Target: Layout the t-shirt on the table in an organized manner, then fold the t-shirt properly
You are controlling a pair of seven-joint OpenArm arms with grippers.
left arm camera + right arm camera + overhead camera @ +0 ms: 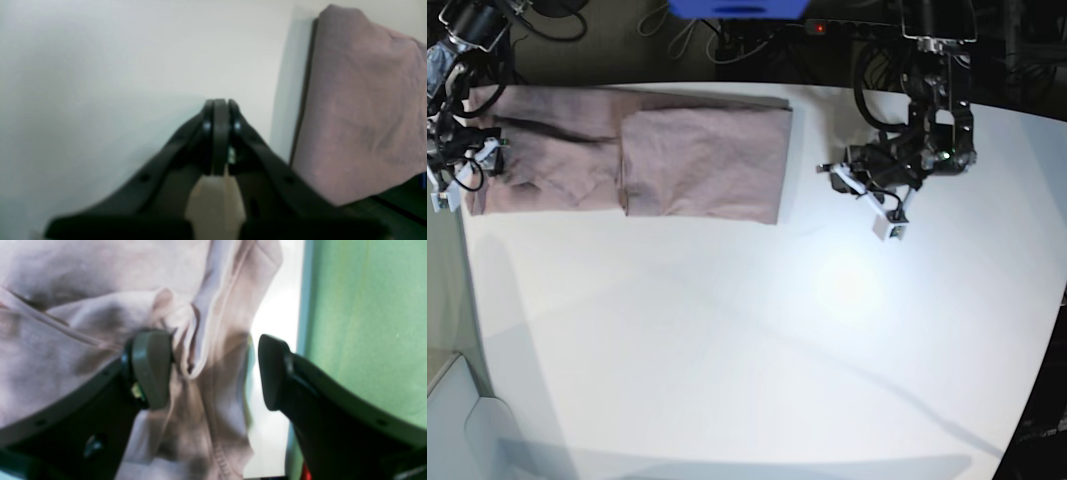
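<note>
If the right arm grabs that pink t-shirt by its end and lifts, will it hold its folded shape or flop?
The t-shirt would probably flop: the right wrist view shows soft bunched folds at its edge. It looks light, lying flat and thin on the table. Its folded layers would likely slide apart, since nothing pins them.

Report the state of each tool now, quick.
Left tool: closed, holding nothing, beside the t-shirt.
Right tool: open, straddling bunched t-shirt cloth at the table edge, not gripping it.

Dark floor behind the far edge, strewn with black cables point(689, 38) (a blue box point(738, 7) sits there too); green floor point(363, 323) alongside.
</note>
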